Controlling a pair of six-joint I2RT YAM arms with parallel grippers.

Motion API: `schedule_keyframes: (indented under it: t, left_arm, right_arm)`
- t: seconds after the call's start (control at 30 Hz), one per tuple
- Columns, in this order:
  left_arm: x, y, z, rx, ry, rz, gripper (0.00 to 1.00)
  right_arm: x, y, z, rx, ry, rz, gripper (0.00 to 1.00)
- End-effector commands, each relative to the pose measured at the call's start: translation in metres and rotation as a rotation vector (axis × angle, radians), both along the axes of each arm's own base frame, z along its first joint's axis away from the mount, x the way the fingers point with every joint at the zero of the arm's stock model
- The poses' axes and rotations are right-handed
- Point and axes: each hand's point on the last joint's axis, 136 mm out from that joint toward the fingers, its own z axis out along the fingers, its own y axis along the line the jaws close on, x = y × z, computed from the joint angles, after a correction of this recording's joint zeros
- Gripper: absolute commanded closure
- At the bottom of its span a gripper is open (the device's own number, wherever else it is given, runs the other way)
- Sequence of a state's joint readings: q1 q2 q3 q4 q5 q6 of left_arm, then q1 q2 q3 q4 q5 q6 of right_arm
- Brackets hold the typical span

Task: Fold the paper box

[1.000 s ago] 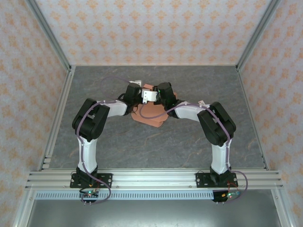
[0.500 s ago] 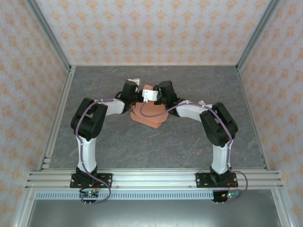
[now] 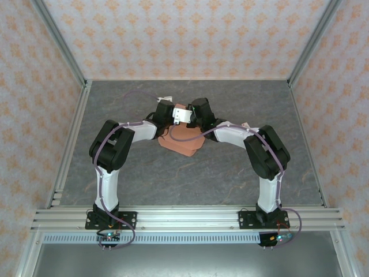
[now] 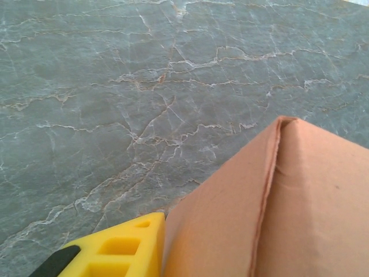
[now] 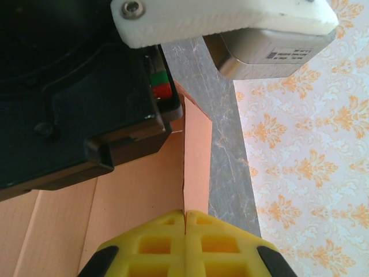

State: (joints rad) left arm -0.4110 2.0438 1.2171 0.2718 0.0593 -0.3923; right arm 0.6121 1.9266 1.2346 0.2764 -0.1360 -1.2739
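The salmon-orange paper box (image 3: 183, 140) lies mid-table, partly folded, with a raised flap at its far side. Both grippers meet over that far edge. My left gripper (image 3: 176, 122) comes in from the left. In the left wrist view one yellow finger (image 4: 118, 249) presses flat against a raised, doubled wall of the paper box (image 4: 271, 213), which hides the other finger. My right gripper (image 5: 185, 214) is shut with its yellow pads together, and a thin creased edge of the paper box (image 5: 197, 156) runs straight into the seam between them.
The grey marble tabletop (image 3: 242, 167) spreads around the box. Patterned walls and aluminium rails (image 3: 69, 150) fence it in. The black body and white camera mount of the left wrist (image 5: 230, 23) hang close above the right fingers.
The left wrist drew back a little to the left, then returned right onto the box's far edge, its jaws narrowing. The right arm and the box have barely moved.
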Motion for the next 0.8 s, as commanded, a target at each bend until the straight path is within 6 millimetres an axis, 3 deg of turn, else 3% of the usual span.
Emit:
schedule_keyframes:
  t: [0.0,0.33,0.5,0.77]
  left_arm:
    - [0.010,0.016,0.005,0.035,-0.021,0.130,0.76]
    - [0.009,0.016,0.008,0.096,-0.014,0.229,0.78]
    - [0.012,0.005,0.008,0.038,-0.026,0.203,0.78]
    - [0.006,-0.005,0.013,0.026,-0.052,0.108,0.66]
  right_arm:
    - [-0.019,0.020,0.018,0.071,0.032,0.060,1.00]
    - [-0.021,0.026,0.024,0.124,0.051,0.051,1.00]
    - [-0.020,0.025,0.021,0.128,0.054,0.036,1.00]
    - [-0.006,0.013,0.022,0.101,0.033,-0.030,1.00]
